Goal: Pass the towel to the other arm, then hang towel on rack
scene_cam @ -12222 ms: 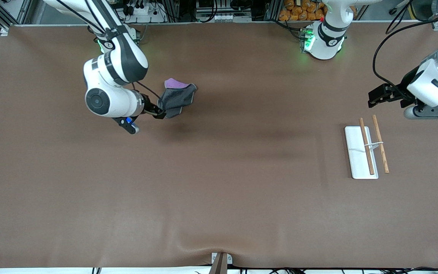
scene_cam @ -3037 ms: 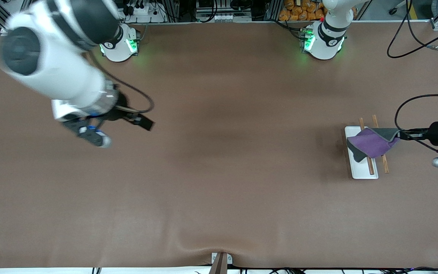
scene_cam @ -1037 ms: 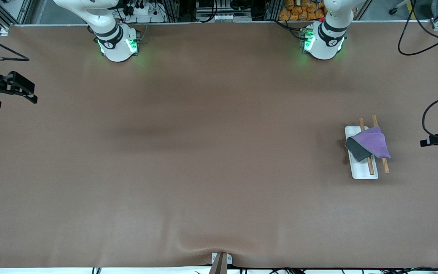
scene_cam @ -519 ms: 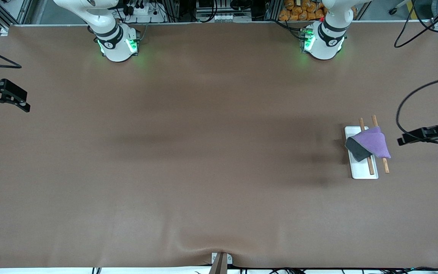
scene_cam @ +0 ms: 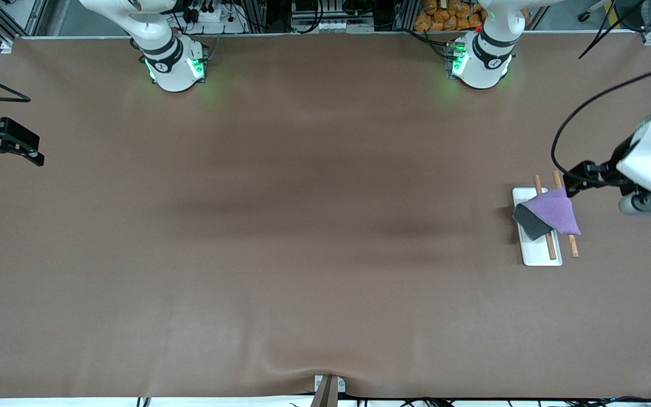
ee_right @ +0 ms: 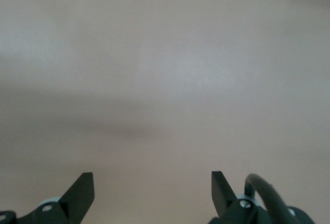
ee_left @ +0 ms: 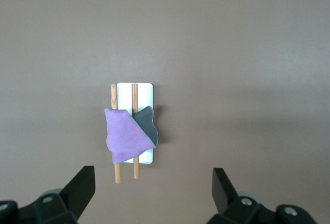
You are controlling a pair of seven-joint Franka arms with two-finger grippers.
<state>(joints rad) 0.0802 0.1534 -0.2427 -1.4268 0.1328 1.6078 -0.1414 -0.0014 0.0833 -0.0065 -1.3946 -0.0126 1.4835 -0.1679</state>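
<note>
The towel [scene_cam: 551, 213], purple on one side and dark grey on the other, hangs folded over the two wooden rods of the rack [scene_cam: 539, 249] at the left arm's end of the table. It also shows in the left wrist view [ee_left: 130, 134] on the rack [ee_left: 145, 91]. My left gripper [scene_cam: 577, 180] is open and empty in the air just beside the rack; in its wrist view [ee_left: 153, 188] the jaws stand wide apart. My right gripper [scene_cam: 12, 148] is open and empty at the right arm's end, over bare table [ee_right: 152, 188].
The brown table cover [scene_cam: 314, 226] spreads across the whole view. The two arm bases [scene_cam: 176, 62] [scene_cam: 481, 59] stand along the table's edge farthest from the front camera. A black cable [scene_cam: 585, 113] loops from the left arm above the rack.
The left gripper has let go of the towel, which now hangs on the rack, and has risen and swung back beside it. The right arm has withdrawn to its end and stays there.
</note>
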